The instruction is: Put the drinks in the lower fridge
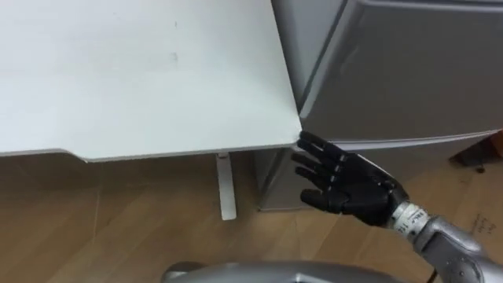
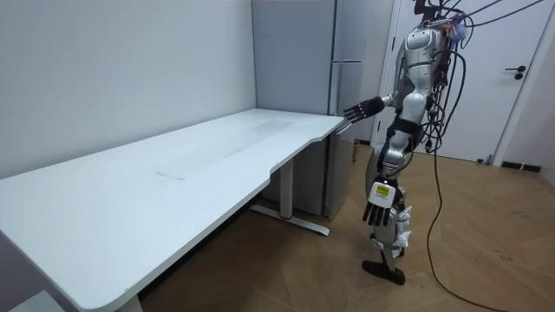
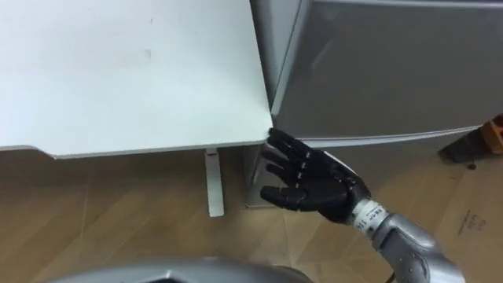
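A tall grey fridge stands with its doors closed, right against the right end of a white table. My right hand is stretched out in front of me with straight fingers, open and empty, just below the table's corner and in front of the fridge's left edge, near the seam between its doors. In the room view I stand upright facing the fridge, right hand reaching toward it. My left hand hangs at my side with relaxed fingers, holding nothing.
The table's white leg stands on the wooden floor close to the fridge. A dark brown object lies on the floor to the fridge's right. A white room door is behind me.
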{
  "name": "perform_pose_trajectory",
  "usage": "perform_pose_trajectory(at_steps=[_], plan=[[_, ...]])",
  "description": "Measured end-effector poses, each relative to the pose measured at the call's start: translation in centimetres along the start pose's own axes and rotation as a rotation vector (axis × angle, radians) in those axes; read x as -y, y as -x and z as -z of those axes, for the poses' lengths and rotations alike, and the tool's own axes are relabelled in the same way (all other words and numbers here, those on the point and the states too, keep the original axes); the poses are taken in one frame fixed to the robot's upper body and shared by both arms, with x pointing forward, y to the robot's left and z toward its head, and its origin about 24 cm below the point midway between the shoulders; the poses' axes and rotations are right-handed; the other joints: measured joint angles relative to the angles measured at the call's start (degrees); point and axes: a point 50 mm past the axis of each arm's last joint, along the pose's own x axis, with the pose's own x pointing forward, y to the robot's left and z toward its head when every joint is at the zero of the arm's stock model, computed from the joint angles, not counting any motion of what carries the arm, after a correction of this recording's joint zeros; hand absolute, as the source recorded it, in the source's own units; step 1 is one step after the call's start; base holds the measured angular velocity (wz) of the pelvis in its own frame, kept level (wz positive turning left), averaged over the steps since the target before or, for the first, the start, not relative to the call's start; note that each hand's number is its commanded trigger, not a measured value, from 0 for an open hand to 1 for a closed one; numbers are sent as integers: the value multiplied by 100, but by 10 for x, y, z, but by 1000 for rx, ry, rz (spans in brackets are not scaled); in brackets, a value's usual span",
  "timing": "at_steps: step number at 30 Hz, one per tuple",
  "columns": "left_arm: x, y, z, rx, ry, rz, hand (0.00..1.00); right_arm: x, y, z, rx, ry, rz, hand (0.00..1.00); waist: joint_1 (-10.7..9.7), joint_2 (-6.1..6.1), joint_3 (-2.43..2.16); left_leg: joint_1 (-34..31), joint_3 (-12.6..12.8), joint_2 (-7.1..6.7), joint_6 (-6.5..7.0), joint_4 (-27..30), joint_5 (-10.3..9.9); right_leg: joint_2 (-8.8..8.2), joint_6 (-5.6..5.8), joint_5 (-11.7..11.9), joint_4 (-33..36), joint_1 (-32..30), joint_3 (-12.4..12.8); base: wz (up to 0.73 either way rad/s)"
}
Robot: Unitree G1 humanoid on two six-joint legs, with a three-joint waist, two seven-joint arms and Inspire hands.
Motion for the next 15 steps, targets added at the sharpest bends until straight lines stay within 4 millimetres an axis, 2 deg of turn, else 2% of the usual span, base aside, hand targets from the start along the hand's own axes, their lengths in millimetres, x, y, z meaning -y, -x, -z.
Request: perform_pose_trajectory(at_steps=[4, 8, 11, 15], plan=[[5, -1, -11, 23, -27, 14, 0, -17, -20, 8, 48, -90, -142, 0, 182, 65, 1, 0, -18, -2, 0, 2, 0, -6, -1, 1, 10, 7, -22, 3], [12, -1, -12, 18, -38, 29, 0, -25, -28, 12, 26, -108, -217, 0, 282, 245, -1, 1, -27, -12, 1, -12, 0, -22, 2, 0, 31, 6, -59, 4], [12, -1, -8, -3, -30, 30, 0, -25, -27, 15, 13, -118, -231, 0, 229, 307, 4, 0, -64, -12, 2, -23, 1, -28, 9, -5, 31, 26, -155, 12], [13, -1, -3, -13, -29, 17, 0, -16, -17, 27, -68, -94, -204, 0, 54, 277, 3, -1, -169, -13, 1, -22, 1, -26, 32, -20, 12, 73, -182, 13]])
